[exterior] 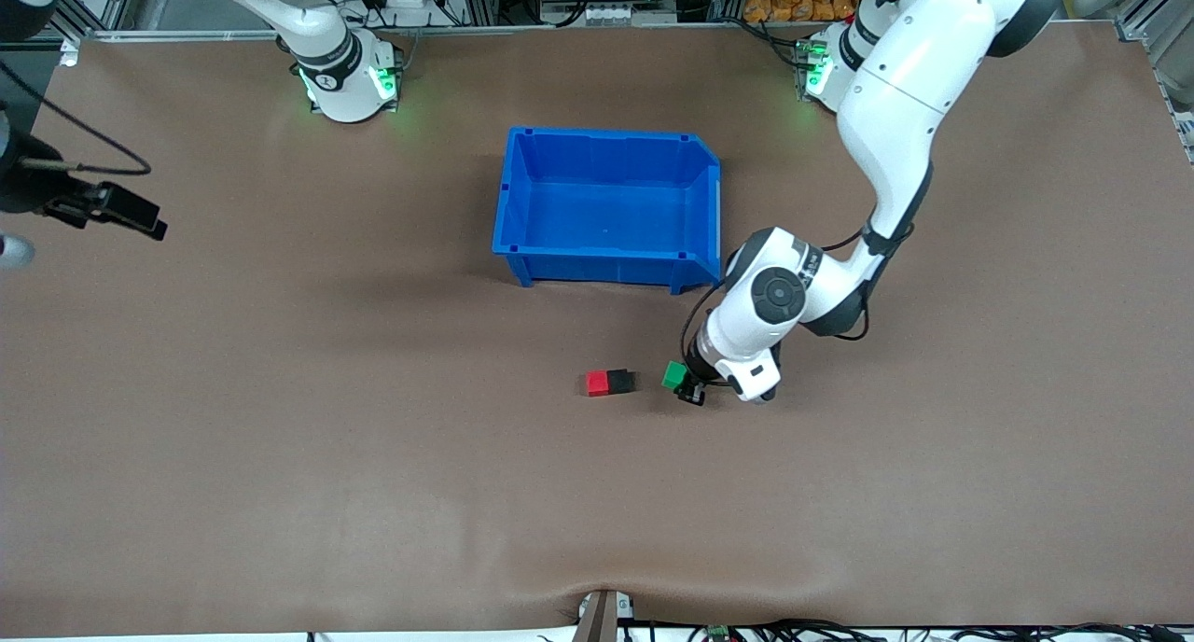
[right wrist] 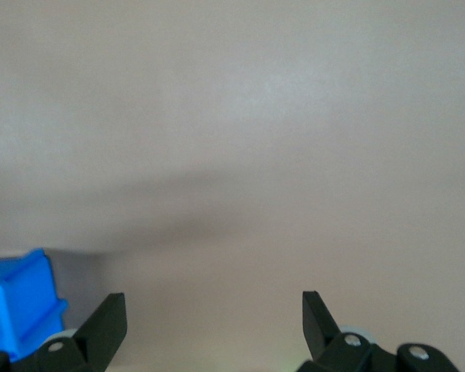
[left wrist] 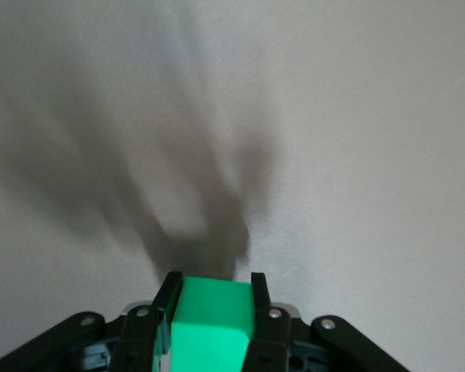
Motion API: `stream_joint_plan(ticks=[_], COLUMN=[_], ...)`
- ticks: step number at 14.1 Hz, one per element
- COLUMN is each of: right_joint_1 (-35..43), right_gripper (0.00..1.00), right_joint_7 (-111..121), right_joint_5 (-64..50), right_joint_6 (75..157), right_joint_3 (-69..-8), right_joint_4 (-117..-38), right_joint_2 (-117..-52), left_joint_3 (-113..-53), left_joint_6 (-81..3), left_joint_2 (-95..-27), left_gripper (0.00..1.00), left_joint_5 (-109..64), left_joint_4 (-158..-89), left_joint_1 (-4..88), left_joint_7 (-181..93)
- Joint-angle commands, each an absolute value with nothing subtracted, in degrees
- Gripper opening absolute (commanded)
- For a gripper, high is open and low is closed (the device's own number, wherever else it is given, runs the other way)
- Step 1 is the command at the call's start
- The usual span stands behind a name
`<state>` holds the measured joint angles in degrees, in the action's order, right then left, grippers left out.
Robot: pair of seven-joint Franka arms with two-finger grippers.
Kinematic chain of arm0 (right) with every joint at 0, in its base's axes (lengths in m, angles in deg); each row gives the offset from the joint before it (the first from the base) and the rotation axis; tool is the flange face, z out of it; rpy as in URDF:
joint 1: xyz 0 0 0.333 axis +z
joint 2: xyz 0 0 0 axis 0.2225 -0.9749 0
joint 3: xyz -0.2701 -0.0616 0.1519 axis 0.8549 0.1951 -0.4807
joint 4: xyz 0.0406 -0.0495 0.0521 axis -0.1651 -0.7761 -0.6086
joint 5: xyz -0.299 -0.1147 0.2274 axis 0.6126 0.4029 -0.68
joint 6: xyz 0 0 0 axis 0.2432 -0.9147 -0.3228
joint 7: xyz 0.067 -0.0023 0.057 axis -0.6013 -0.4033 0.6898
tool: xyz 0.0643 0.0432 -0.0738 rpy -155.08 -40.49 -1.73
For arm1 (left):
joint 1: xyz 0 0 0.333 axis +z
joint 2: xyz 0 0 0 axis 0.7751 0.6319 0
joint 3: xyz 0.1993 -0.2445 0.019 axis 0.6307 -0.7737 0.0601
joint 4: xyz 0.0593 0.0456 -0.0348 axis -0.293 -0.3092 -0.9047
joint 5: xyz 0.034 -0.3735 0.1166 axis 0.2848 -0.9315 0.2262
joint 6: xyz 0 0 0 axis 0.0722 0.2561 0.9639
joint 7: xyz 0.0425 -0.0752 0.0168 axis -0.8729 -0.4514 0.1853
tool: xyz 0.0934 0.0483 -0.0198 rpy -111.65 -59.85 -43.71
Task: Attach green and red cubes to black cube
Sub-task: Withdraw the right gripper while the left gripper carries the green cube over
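Note:
The red cube (exterior: pixel 597 383) and the black cube (exterior: pixel 620 380) sit side by side and touching on the brown table, nearer to the front camera than the blue bin. My left gripper (exterior: pixel 687 387) is shut on the green cube (exterior: pixel 673 374), low over the table with a small gap to the black cube, on the side toward the left arm's end. In the left wrist view the green cube (left wrist: pixel 213 325) fills the space between the fingers of my left gripper (left wrist: pixel 213 283). My right gripper (right wrist: pixel 213 302) is open and empty, raised at the right arm's end (exterior: pixel 140 220).
An empty blue bin (exterior: pixel 611 264) stands mid-table, farther from the front camera than the cubes; its corner shows in the right wrist view (right wrist: pixel 19 306). The left arm's wrist (exterior: pixel 779 292) hangs beside the bin's corner. Bare brown table lies around the cubes.

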<state>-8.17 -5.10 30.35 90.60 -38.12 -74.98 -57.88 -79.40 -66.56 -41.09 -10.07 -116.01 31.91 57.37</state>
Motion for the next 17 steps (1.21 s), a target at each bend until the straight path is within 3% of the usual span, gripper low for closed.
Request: stream_joint_plan(ticks=[1,8,17], right_joint_1=[-8.2,-8.3,-9.7], right_gripper=[1.00,1.00,1.00], right_joint_7=[-1.2,-1.0,8.6], right_joint_5=[31.5,31.4,31.6], right_joint_6=[93.2,86.8,84.4], right_joint_3=[-38.3,-38.6,-38.2], right_joint_4=[-83.6,-64.1,-64.3], right_joint_2=[-50.8,-59.4,-59.2], left_joint_3=[-76.3,-75.2,-74.9], left_joint_6=[-63.1,-63.0,-63.0], left_joint_2=[-38.1,-35.1,-35.1], left_gripper=[0.00,0.00,0.00], left_joint_5=[-9.3,-9.3,-9.5], left_joint_4=[-110.8,-106.0,-105.8], left_joint_1=[28.0,25.7,25.2], left_joint_7=[63.5,75.4,81.8])
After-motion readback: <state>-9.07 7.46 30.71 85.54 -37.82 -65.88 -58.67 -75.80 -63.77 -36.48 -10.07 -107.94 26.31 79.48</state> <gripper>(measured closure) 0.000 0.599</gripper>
